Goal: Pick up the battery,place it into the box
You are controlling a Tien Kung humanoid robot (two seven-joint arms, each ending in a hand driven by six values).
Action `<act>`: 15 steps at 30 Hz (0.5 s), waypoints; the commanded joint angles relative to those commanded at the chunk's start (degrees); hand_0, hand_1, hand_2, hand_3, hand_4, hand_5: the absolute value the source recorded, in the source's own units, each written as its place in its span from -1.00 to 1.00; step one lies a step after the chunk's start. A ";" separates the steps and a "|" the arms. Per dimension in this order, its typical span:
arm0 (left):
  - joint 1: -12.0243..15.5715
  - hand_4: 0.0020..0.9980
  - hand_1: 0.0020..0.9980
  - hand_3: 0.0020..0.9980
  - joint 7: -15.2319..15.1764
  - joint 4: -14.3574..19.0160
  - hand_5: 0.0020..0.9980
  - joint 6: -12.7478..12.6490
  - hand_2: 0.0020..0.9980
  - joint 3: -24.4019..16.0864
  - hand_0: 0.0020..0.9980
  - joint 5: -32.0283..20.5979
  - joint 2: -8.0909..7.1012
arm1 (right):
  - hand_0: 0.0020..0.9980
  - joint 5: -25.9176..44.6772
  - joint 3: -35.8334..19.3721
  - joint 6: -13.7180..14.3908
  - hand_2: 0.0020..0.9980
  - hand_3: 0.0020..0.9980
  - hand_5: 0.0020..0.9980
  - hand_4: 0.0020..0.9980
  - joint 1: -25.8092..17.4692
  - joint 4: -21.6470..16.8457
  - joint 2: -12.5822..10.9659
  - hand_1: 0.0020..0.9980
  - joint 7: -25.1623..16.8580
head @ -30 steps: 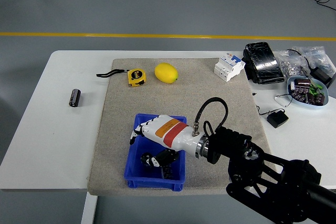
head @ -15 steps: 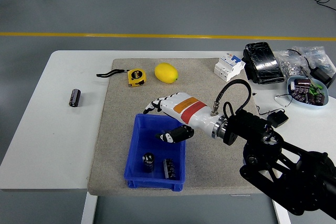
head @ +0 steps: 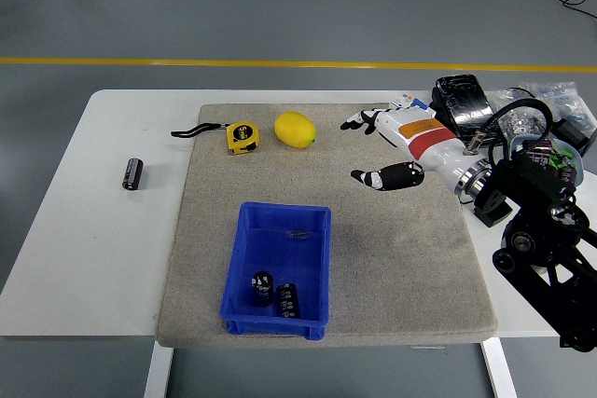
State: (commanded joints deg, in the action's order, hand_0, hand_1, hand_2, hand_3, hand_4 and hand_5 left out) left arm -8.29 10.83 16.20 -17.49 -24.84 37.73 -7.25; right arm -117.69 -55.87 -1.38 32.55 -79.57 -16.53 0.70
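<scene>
— Item: right hand (head: 387, 151)?
— I log it fingers spread, empty, pulled back from the box (head: 277, 270) toward the counter's right.
— Batteries?
— Two in the box (head: 275, 292); one battery (head: 134, 173) remains far left, next pickup.

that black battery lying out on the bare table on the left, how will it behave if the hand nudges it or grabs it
The battery is a short cylinder lying on its side on the smooth white table, so a sideways nudge would probably roll it. Its glossy-looking casing may be slippery under the fingers. It looks rigid, so it likely won't deform in a grasp.
</scene>
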 joint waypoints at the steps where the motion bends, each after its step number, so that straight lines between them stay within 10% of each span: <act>1: -0.07 0.38 0.29 0.33 0.03 -0.02 0.37 0.00 0.37 -0.06 0.39 0.13 0.03 | 0.13 0.19 -0.94 0.20 0.50 0.54 -0.55 0.68 -0.53 0.21 -0.20 0.29 -0.07; 15: 0.17 0.38 0.29 0.33 0.60 -0.02 0.37 0.11 0.37 -0.62 0.39 1.17 0.28 | 0.17 16.71 -7.26 10.38 0.54 0.64 -0.51 0.72 -11.93 5.60 -2.04 0.31 -4.83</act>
State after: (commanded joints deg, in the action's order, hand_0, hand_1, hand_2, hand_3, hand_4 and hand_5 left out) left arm -8.12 11.43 16.18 -17.38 -25.46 38.90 -6.97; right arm -100.98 -63.12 9.00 20.62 -73.97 -18.57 -4.12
